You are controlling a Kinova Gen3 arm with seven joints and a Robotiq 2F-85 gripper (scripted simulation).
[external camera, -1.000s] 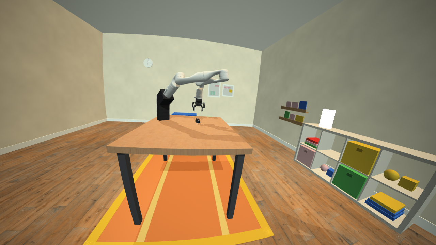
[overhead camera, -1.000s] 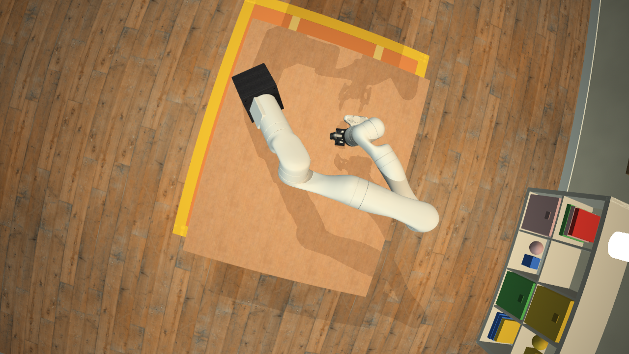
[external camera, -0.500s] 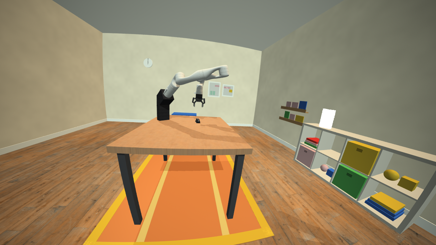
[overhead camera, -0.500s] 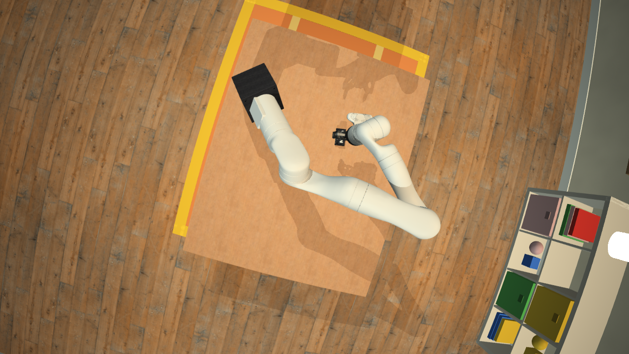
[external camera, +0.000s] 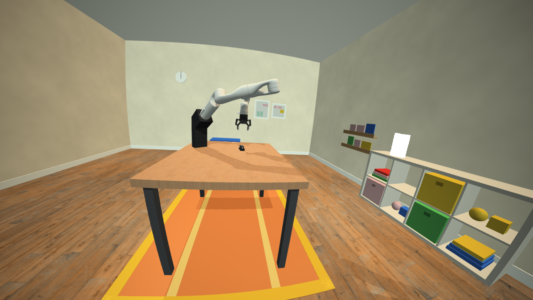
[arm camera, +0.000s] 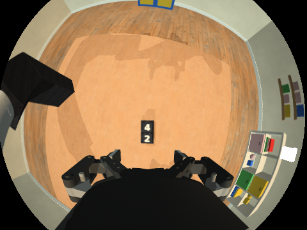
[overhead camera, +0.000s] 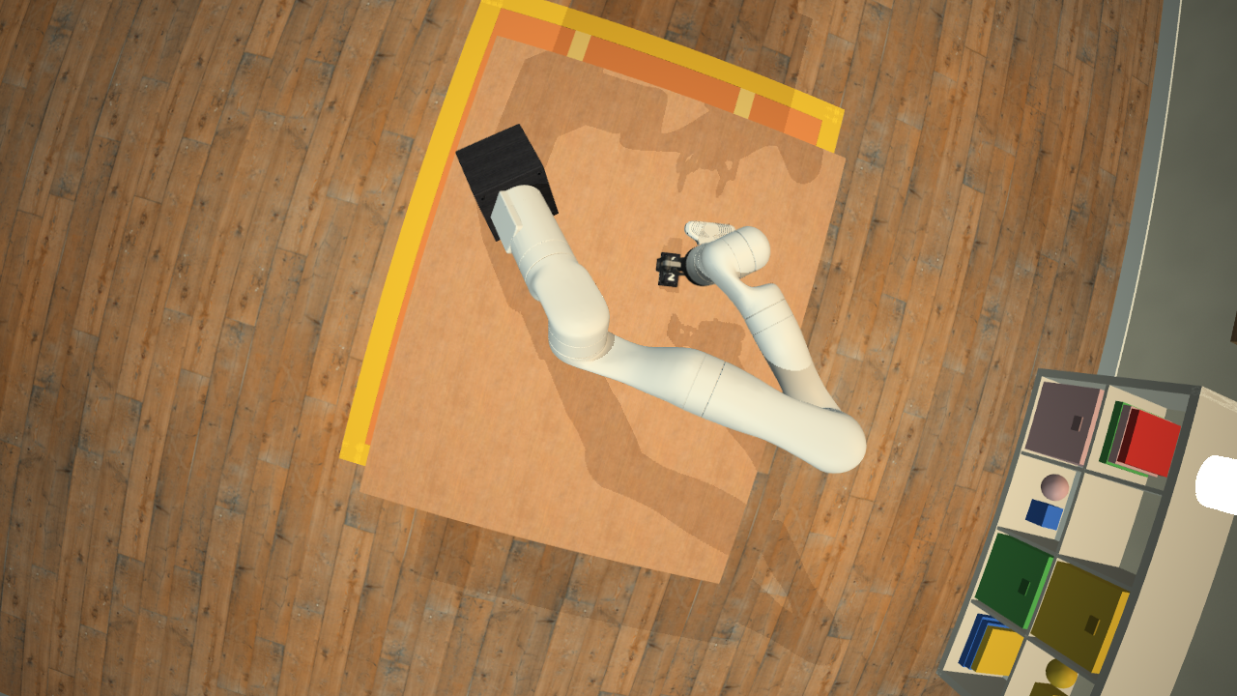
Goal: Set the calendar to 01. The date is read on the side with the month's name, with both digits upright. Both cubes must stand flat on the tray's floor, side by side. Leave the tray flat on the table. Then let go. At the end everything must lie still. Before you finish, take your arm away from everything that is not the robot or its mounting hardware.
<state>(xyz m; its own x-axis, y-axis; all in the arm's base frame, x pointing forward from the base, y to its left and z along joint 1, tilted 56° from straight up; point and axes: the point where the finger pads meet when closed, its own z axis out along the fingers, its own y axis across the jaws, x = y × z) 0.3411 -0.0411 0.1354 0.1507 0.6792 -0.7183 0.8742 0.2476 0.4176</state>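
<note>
Two black cubes with white digits stand in line in the wrist view. One cube (arm camera: pixel 147 127) shows a 4 on top, the other cube (arm camera: pixel 147 138) (overhead camera: pixel 670 277) shows a 2. They also appear as a small dark block in the exterior view, with a small white mark facing that camera. The dark tray cannot be told apart from them, and the side with the month's name cannot be read. My gripper (arm camera: pixel 147 156) (external camera: pixel 242 128) is open and empty, pointing down, well above the cubes. In the top view it partly covers them.
The cubes rest on the wooden table (overhead camera: pixel 484 415) (external camera: pixel 223 171) (arm camera: pixel 105 96). The black robot base (overhead camera: pixel 502 159) (external camera: pixel 199 130) (arm camera: pixel 38 80) stands at one side of the table. The arm (overhead camera: pixel 743 402) reaches over the table in the top view. Shelving stands off the table on the right.
</note>
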